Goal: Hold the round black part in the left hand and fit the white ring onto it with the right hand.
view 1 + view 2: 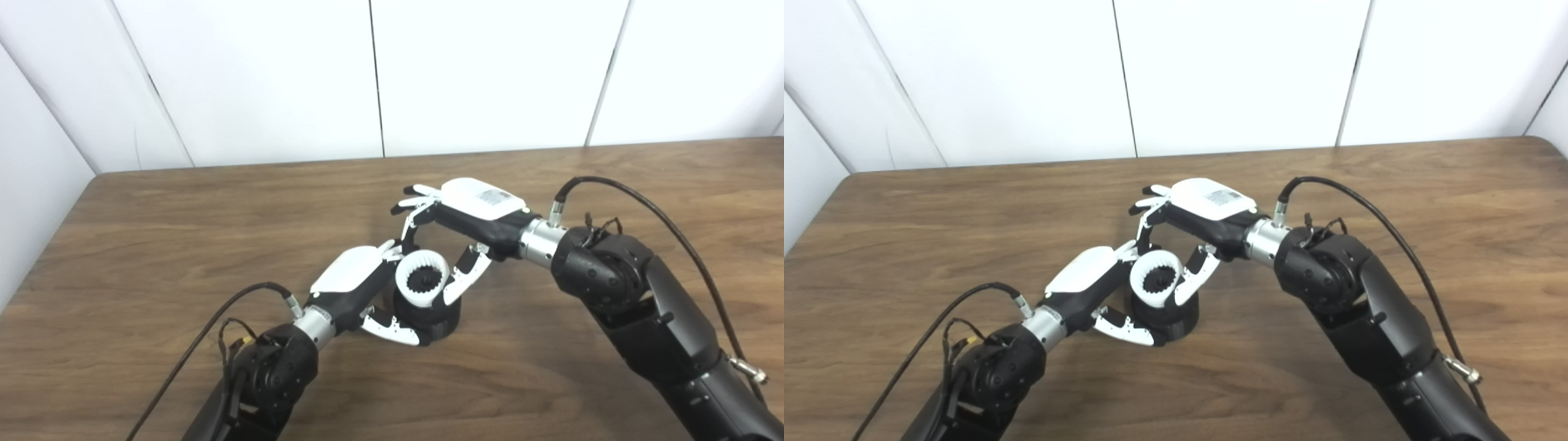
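The round black part (440, 323) stands on the wooden table (184, 233) near its middle. My left hand (354, 277) is shut on it from the left, thumb across its front and fingers behind. The toothed white ring (421, 301) sits on top of the black part, with a dark toothed hub showing inside it. My right hand (474, 208) reaches in from the right, above. One finger curls down to the ring's far left edge and the thumb (460, 278) presses its right side. The other fingers are spread out above.
Both black forearms come up from the bottom edge, each with a looping black cable (649, 211). A white panelled wall (380, 73) stands behind the table's far edge. The table's left edge is visible at the far left.
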`<state>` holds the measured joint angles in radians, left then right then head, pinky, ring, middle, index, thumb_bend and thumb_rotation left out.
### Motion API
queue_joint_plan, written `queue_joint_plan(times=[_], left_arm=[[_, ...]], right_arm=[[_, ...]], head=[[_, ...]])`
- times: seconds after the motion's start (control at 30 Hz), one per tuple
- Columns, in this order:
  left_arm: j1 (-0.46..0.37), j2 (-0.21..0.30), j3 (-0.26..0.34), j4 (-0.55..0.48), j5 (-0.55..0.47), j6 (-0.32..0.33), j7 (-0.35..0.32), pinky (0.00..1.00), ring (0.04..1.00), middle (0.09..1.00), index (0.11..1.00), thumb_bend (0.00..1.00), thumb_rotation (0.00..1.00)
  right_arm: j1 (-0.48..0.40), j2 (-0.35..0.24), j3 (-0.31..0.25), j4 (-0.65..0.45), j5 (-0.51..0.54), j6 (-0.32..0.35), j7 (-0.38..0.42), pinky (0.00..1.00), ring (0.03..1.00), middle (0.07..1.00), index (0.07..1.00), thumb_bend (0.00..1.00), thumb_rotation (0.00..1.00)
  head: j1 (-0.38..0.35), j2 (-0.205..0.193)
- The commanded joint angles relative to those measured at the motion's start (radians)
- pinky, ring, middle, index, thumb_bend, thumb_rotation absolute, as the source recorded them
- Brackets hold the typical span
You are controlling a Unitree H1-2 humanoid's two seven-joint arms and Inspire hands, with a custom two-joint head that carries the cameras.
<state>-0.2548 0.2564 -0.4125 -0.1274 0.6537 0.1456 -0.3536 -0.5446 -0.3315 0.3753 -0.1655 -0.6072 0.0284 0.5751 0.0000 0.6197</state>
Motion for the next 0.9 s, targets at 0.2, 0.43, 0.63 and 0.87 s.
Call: queue_joint_plan(times=[0.2,0.43,0.63,0.87], left_arm=[[-0.009,-0.001,-0.007,0.006,-0.021,-0.004,-0.023,0.84,1.000,0.952,0.765,0.89,0.31],[-0.011,0.004,-0.007,-0.007,-0.016,0.008,-0.034,0.85,1.000,0.954,0.769,0.89,0.30],[-0.012,0.006,-0.004,-0.018,-0.016,0.022,-0.045,0.85,1.000,0.957,0.770,0.89,0.30],[-0.014,0.005,-0.004,-0.013,-0.011,0.023,-0.039,0.84,0.999,0.951,0.789,0.91,0.32]], right_arm=[[-0.020,0.002,-0.055,-0.004,0.051,-0.002,-0.045,0.87,0.980,0.898,0.586,0.86,0.25],[-0.002,-0.007,-0.056,-0.014,0.045,0.001,-0.039,0.87,0.974,0.901,0.588,0.85,0.25],[0.009,-0.013,-0.053,-0.018,0.041,-0.003,-0.040,0.86,0.979,0.906,0.601,0.85,0.27],[0.008,-0.022,-0.058,-0.043,0.045,0.025,-0.019,0.87,0.976,0.915,0.696,0.94,0.32]], head=[[0.005,0.002],[0.005,0.006],[0.005,0.008],[0.006,0.008]])
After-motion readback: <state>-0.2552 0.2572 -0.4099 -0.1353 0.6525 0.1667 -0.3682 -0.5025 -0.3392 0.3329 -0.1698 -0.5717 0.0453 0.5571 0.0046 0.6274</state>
